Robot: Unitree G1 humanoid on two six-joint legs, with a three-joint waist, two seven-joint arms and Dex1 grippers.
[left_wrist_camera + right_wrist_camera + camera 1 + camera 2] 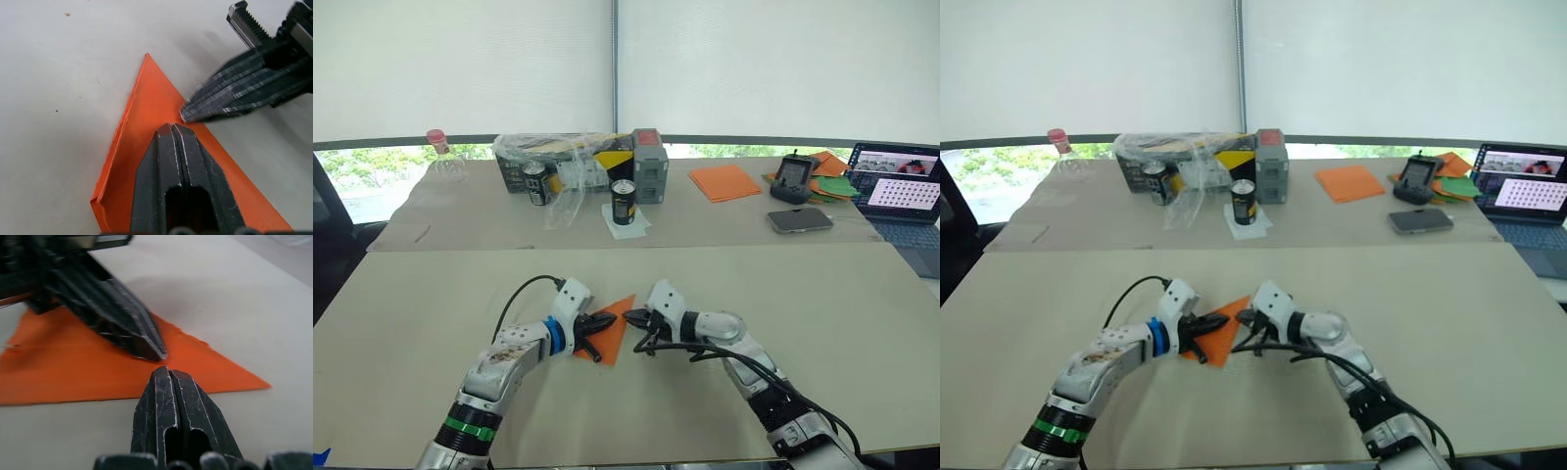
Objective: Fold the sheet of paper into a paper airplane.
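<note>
Orange paper airplane [156,127] lying flat on the table [803,294], being pressed by left gripper [172,128], fingers together, right gripper [164,374] likewise closed, tip being rested at its edge.

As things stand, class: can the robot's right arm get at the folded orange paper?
Probably yes. The right gripper, shut, sits at the paper airplane edge; nothing lies between, though the shut left gripper presses on it.

Thing: flat orange pointed paper wedge [156,98], folded into a long triangle, layered edge along one side.
Pose: lying flat on the table, nose pointing away from the robot.
Place: between the two pincers; left pincer [172,128] tips pressed on it, right pincer [164,372] tips at its edge.
</note>
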